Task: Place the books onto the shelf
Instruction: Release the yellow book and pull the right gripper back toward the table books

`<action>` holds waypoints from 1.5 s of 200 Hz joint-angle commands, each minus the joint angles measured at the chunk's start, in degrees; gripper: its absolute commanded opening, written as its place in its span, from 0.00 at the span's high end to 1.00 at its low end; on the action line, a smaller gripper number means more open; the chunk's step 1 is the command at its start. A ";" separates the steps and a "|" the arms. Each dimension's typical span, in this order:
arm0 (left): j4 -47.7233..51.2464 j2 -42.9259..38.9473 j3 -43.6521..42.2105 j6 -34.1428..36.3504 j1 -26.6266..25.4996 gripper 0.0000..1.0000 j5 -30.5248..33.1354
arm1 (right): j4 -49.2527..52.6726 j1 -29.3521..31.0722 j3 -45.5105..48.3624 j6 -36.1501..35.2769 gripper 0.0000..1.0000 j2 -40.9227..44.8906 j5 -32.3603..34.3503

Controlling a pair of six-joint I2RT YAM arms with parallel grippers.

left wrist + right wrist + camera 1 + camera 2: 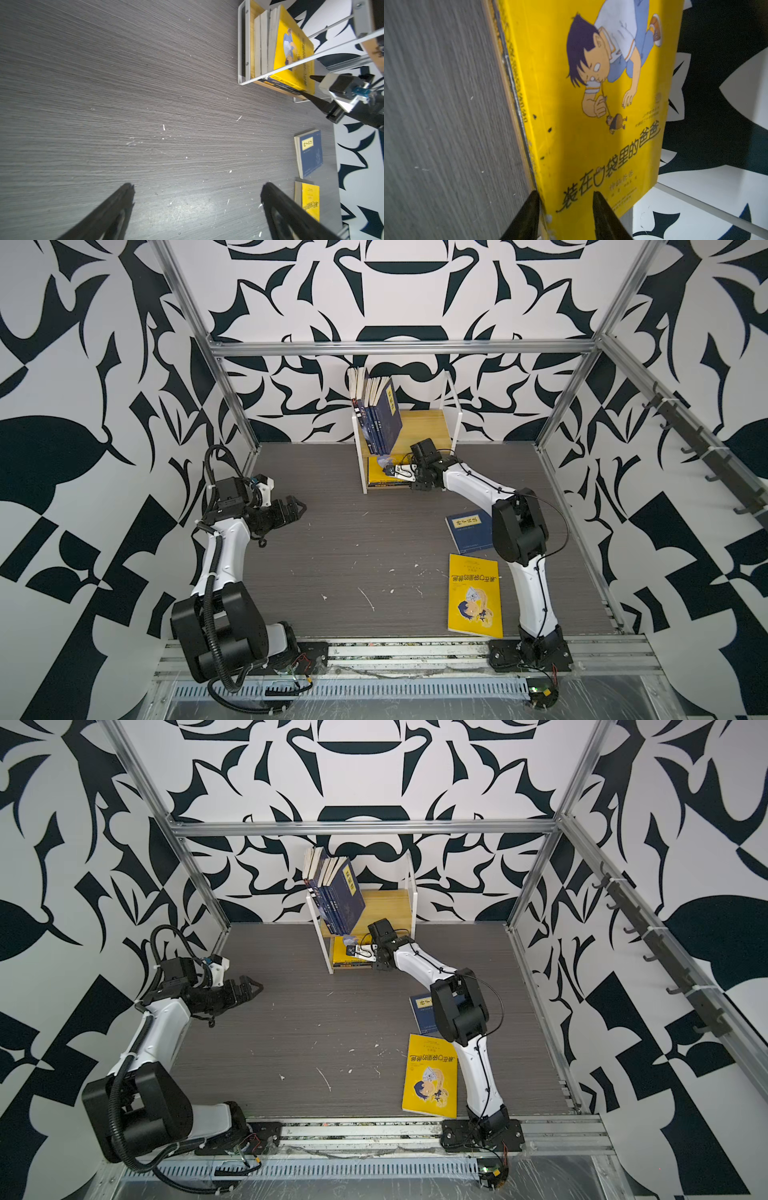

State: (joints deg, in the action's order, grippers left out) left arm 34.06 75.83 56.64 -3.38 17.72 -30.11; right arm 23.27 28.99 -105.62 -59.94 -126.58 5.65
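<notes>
A yellow cartoon book (591, 108) lies flat on top of a stack in the lower tier of the shelf (428, 427), cover up (a boy bending over a tiny figure). In a top view only a strip of it (376, 473) shows under the upper board. The left wrist view shows it (291, 47) with the pale page edges of the stack beside it.

The right hand (564, 194) is at the front of that tier. Its two fingers stand apart on either side of the book's near edge, one by the spine and one over the cover. Whether they pinch the book or merely flank it, I cannot tell.

On the upper board a row of navy books (380, 416) stands at the left end. The outermost one is tilted, its yellow label facing the bare part of the board.

Two more books lie flat on the right of the table (353, 551), well apart from the shelf. One is a navy book (467, 531) with a yellow label, partly hidden behind the right arm (517, 526). Nearer the front edge, close beside it, is a second yellow book (475, 597).

The left hand (300, 508) hovers over the table on the left (far from every book), its fingers spread wide and holding nothing.
</notes>
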 commanded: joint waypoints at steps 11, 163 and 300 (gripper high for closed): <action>0.37 -1.99 2.89 -0.50 -2.61 0.00 -3.65 | 4.47 0.33 3.22 8.74 0.51 11.88 -3.23; -2.34 16.50 12.99 -1.94 -43.76 0.00 1.10 | 18.79 -4.99 48.61 75.03 0.41 57.41 -2.80; -0.15 20.06 14.20 -5.65 -53.37 0.00 1.35 | 24.68 -7.20 70.96 105.38 0.37 73.38 -6.82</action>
State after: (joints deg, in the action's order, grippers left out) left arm 32.08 97.38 70.15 -7.68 -35.83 -28.27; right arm 47.33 21.82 -35.33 38.89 -54.72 -0.86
